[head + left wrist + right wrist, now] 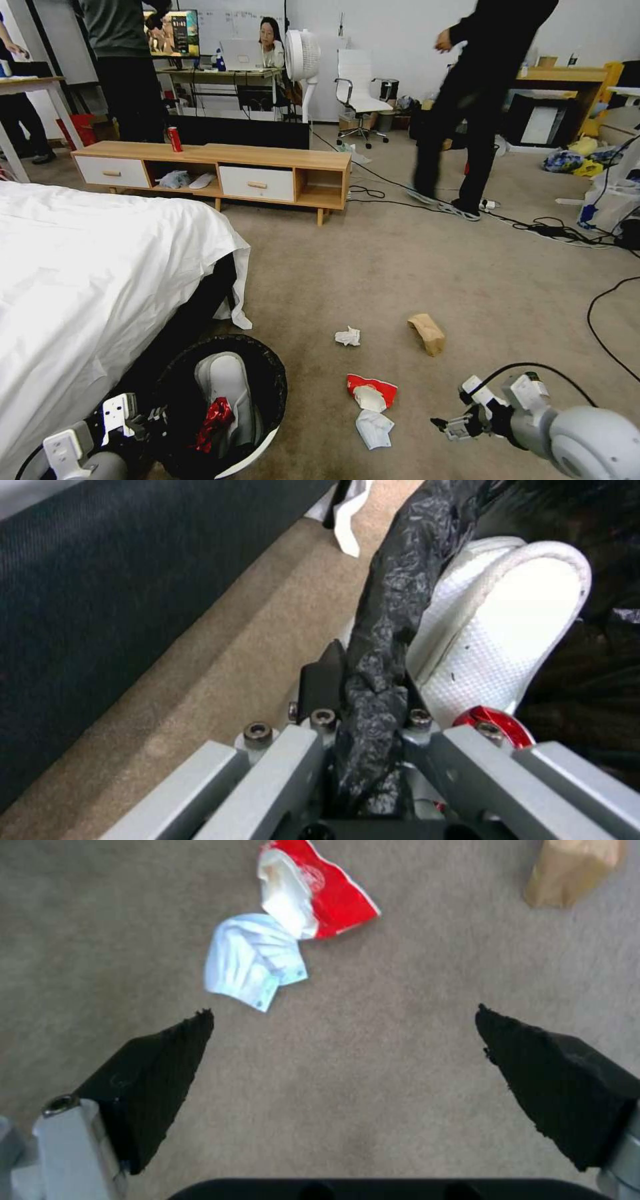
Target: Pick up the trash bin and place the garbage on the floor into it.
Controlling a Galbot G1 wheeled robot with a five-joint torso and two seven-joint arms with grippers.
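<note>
Partly hidden trash bin [267, 393], left tool [373, 680] clamped

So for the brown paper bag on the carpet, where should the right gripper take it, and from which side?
Probably from straight above, pinching across the narrow width near the middle of the brown paper bag. It lies flat and elongated on the floor, apart from other litter. The right gripper is open, nearer the red-and-white wrapper.

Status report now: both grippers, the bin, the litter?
Left gripper shut on trash bin rim. Right gripper open above floor, near wrapper. Nothing blocking.
</note>
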